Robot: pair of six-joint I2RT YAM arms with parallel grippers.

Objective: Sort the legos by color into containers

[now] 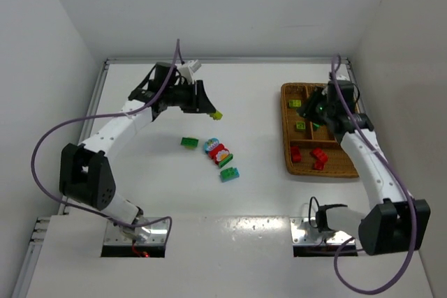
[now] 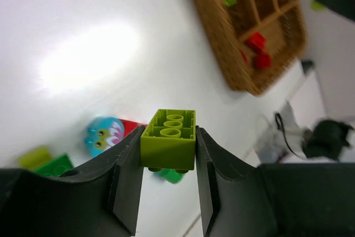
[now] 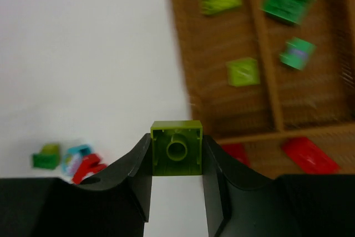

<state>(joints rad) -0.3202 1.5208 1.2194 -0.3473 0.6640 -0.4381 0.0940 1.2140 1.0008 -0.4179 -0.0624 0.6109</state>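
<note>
Left gripper [image 2: 169, 156]: jaws closed tight on a lime brick [image 2: 168, 137], held clear of the table. Right gripper [image 3: 176, 165]: jaws clamped on a second lime brick [image 3: 176, 147], with the tray [image 1: 286, 130] just ahead of them. The tray already holds lime, green and red bricks, seemingly separated by colour, though that view is blurred. Outstanding: both held bricks and the loose bricks [image 1: 218, 153] below the left jaws.

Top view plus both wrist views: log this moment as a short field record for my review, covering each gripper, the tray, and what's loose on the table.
left gripper: shut on left-held lime brick, off the table
right gripper: shut on right-held lime brick, at the wicker tray
tray contents: lime bricks, green bricks, red bricks, in separate compartments
loose on table: dark green brick, printed block, teal brick
</note>
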